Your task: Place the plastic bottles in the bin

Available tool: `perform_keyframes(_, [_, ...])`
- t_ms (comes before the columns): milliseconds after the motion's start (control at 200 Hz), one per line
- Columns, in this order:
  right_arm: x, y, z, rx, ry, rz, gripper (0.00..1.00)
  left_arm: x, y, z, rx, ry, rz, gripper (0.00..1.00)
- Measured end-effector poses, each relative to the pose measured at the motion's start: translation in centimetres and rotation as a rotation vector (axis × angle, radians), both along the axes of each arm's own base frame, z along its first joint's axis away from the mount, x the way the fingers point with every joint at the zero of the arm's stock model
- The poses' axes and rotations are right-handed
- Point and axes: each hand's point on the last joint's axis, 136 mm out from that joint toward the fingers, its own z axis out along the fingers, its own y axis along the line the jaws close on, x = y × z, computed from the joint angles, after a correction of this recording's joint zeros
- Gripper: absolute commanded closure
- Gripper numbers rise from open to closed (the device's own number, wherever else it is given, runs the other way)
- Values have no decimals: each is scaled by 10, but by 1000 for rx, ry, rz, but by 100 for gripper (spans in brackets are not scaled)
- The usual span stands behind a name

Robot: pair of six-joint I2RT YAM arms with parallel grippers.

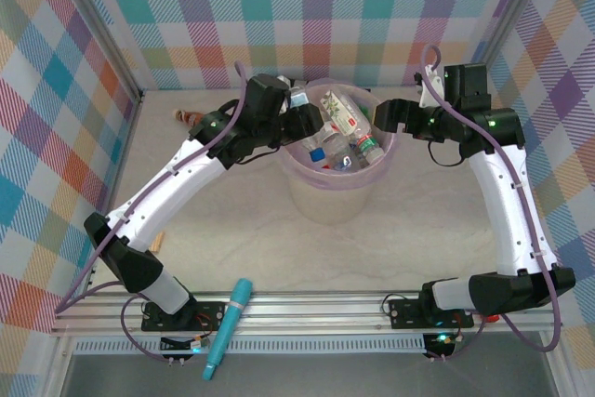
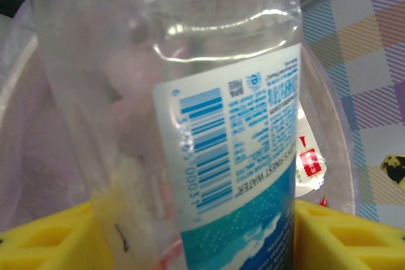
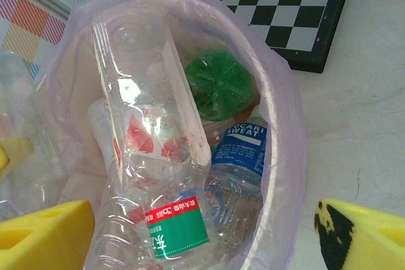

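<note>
Bottle (image 2: pixel 234 156), one, clasped in left fingers (image 2: pixel 44 241) above one bin (image 1: pixel 325 206).

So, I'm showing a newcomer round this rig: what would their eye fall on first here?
The pale-pink bin in the middle of the table, heaped with plastic bottles. Up close, the left claw grips a clear blue-labelled bottle over the bin's rim. A green bottle stands out among the clear ones.
</note>
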Motion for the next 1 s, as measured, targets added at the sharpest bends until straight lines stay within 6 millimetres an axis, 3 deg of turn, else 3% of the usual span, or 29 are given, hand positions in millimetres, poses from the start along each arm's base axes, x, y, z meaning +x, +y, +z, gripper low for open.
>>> perform_keyframes(200, [0,0,0,0,0,0,10,0,9,9,50,-37,3,27])
perform_keyframes(410, [0,-1,-1,-6,0,-5,10,4,21,47,81,-146,21,27])
perform_keyframes(540, [0,-2,-1,-10,2,-9,10,9,21,58,97,-190,26,39])
perform_keyframes(740, [0,-2,-2,-12,5,-10,10,28,5,36,154,-172,9,65])
perform_keyframes(1000, [0,-3,-2,-16,3,-6,10,37,-4,-10,230,-90,-13,68])
